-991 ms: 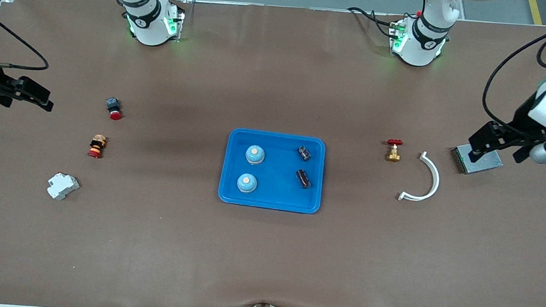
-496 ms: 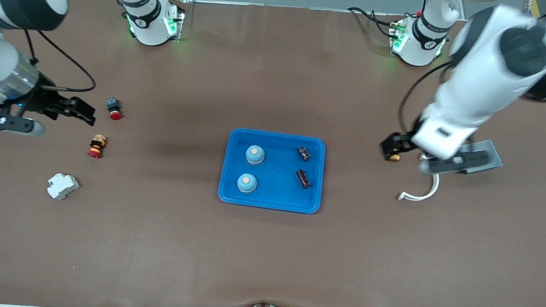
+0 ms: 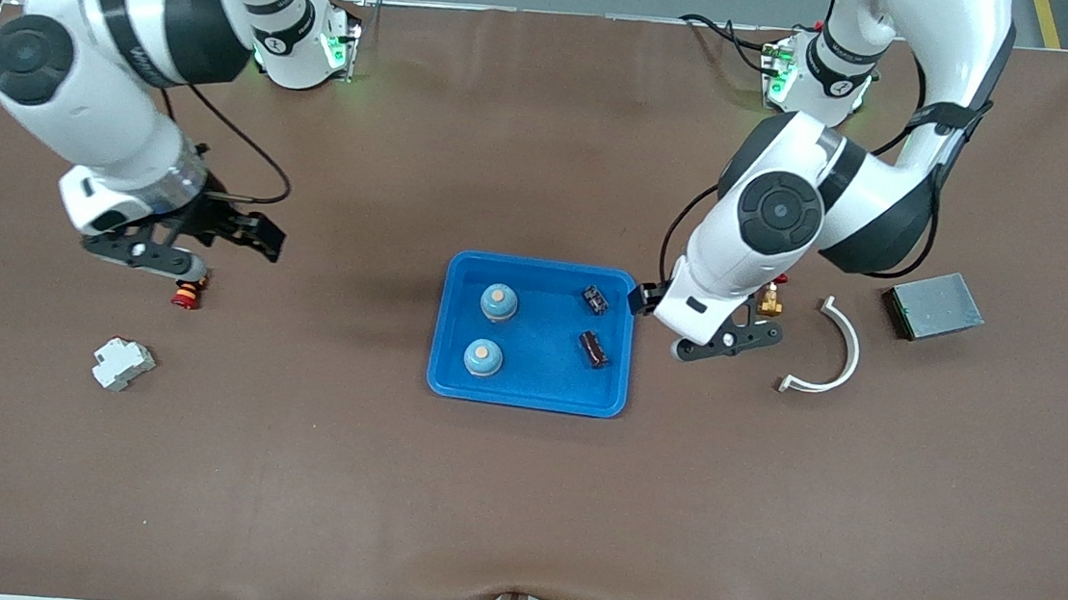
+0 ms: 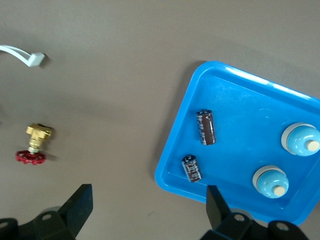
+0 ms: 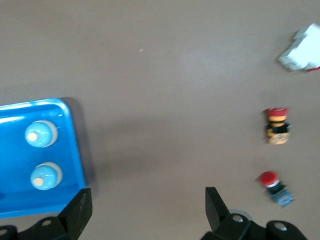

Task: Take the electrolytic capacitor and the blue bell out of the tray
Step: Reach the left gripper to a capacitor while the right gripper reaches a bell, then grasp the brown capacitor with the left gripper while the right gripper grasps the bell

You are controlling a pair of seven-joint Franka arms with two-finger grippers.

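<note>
- Glossy blue plastic tray [image 3: 527, 391] holds two domed bells [image 3: 499, 302] and two dark cylindrical capacitors [image 3: 593, 349].
- Left gripper [image 4: 145, 207], jaws spread and empty, hangs over the matte brown surface [image 3: 517, 492] beside the tray.
- Right gripper [image 5: 145, 207], jaws spread, partly hides the red-capped buttons [image 3: 188, 293].

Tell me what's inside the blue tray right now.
The blue tray holds two bells toward the right arm's end and two capacitors toward the left arm's. Nothing in it is covered.

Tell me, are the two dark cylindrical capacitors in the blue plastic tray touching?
Apart. The left wrist view shows bare blue tray floor between one capacitor and the other capacitor.
</note>
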